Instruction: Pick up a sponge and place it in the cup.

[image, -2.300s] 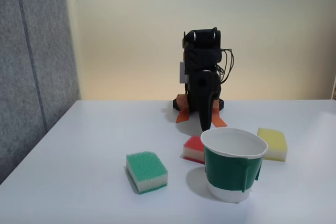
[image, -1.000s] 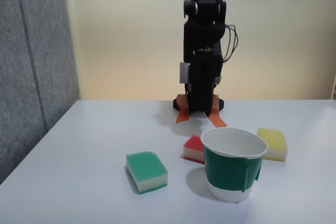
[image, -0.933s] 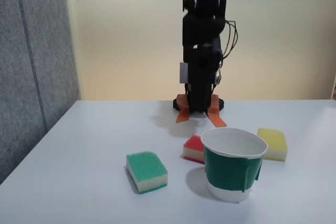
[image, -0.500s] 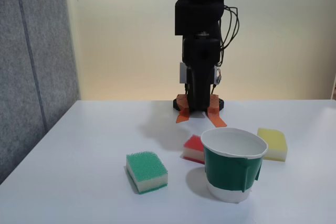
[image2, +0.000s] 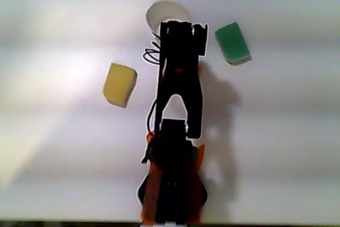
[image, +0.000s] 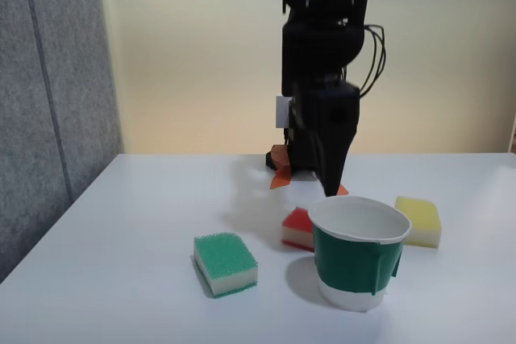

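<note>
It looks like a plain office or lab corner: a bare white table (image: 145,223) stands against a blank cream wall (image: 193,46), with a grey fabric partition panel (image: 48,94) at nine o'clock.

Black arm upright – tool (image: 330,191) pointing down, tips together.

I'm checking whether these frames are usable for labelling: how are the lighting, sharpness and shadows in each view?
Fixed view: even, soft light, sharp enough; the cup and green sponge cast faint shadows, and the arm is a dark mass with little detail. Other view: washed out and banded, soft focus, the arm nearly a silhouette with a shadow to its right; the yellow sponge stays readable.
</note>
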Tool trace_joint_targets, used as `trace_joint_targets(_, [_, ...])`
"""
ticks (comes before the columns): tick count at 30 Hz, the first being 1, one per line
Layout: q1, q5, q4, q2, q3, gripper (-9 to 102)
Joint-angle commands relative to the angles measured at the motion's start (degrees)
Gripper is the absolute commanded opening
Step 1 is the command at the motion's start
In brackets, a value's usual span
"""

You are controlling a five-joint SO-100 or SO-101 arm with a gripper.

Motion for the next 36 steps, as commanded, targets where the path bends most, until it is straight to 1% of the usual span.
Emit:
trace_joint_targets(1, [1.67, -0.88, -0.18, 0.09, -1.41, 0])
trace_joint_targets(4, [2.99, 2.90, 0.09, -0.70, -1.67, 0])
trace_joint_targets(10, [5.19, 17.14, 0.44, 0.00, -1.49, 0])
trace_joint_targets(16, [5.80, 25.31, 0.35, 1.67, -1.23, 0])
trace_joint_targets(21, [3.96, 29.88, -2.02, 2.99, 0.62, 11])
trace_joint_targets(30, [0.97, 31.29, -8.79, 6.15, 8.88, 24])
trace_joint_targets(36, [0.62, 28.92, -13.62, 6.42, 12.13, 31])
